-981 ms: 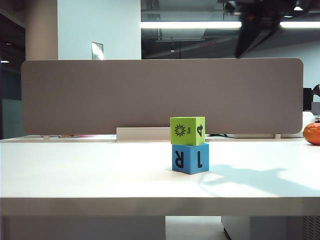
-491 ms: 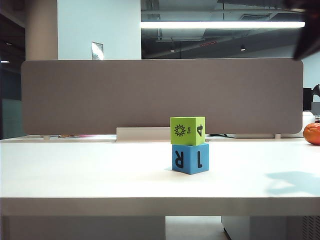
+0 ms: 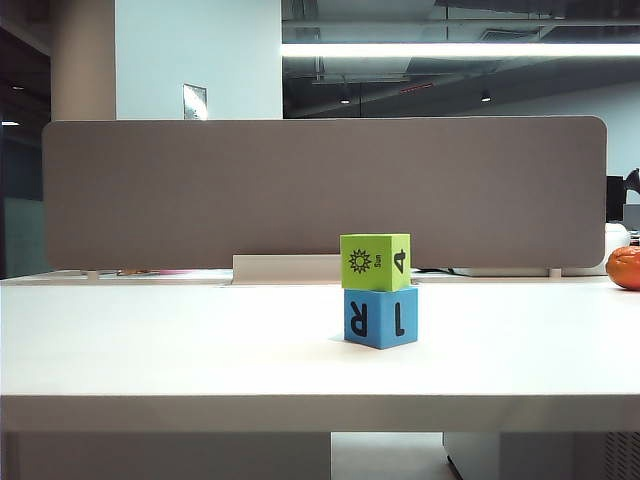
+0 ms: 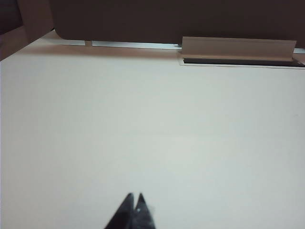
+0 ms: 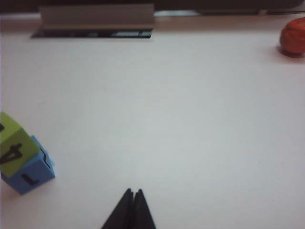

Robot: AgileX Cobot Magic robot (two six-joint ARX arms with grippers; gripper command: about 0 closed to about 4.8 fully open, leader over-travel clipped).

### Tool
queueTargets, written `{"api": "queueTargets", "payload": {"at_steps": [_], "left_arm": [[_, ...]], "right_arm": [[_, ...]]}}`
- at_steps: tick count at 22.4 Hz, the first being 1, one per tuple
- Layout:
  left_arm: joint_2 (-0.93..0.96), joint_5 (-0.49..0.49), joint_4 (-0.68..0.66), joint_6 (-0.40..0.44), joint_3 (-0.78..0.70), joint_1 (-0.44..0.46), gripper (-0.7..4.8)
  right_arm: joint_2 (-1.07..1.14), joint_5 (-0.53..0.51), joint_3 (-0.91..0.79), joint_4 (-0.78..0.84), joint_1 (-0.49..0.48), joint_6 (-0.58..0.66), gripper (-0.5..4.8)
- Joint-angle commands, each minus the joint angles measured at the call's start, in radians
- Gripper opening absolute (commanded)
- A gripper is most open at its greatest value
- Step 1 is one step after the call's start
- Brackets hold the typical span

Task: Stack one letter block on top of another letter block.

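two cubes stand stacked on the white tabletop (image 3: 150, 350), a little right of its middle in the exterior view: the lime-green block (image 3: 375, 262) with its sun picture and "4" sits squarely on the sky-blue block (image 3: 380, 317) marked "r" and "1". left of them the tabletop lies bare; behind runs a grey partition panel (image 3: 320, 190) with a pale rail (image 3: 285, 268) at its foot, and beyond it a dim room with a ceiling strip light (image 3: 460, 49). at the far right edge sits an orange round thing (image 3: 624, 267). no containers show.

the exterior view shows neither arm. the left wrist view shows the left claw (image 4: 134, 202) with its tips together over bare tabletop. the right wrist view shows the right claw (image 5: 133, 195) pressed together, holding nothing, well apart from the stack and the orange thing.
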Motion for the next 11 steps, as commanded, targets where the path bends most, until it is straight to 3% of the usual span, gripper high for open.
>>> {"api": "queueTargets", "payload": {"at_steps": [1, 6, 11], "left_arm": [[0.001, 0.005, 0.006, 0.001, 0.003, 0.000, -0.05], [0.001, 0.005, 0.006, 0.002, 0.003, 0.000, -0.05], [0.001, 0.005, 0.006, 0.002, 0.003, 0.000, -0.05]], "right_arm": [[-0.086, 0.010, -0.066, 0.061, -0.001, 0.040, -0.05], [-0.246, 0.014, -0.172, 0.055, -0.001, 0.042, -0.05], [-0.487, 0.082, -0.290, 0.057, -0.001, 0.093, -0.05]]}}
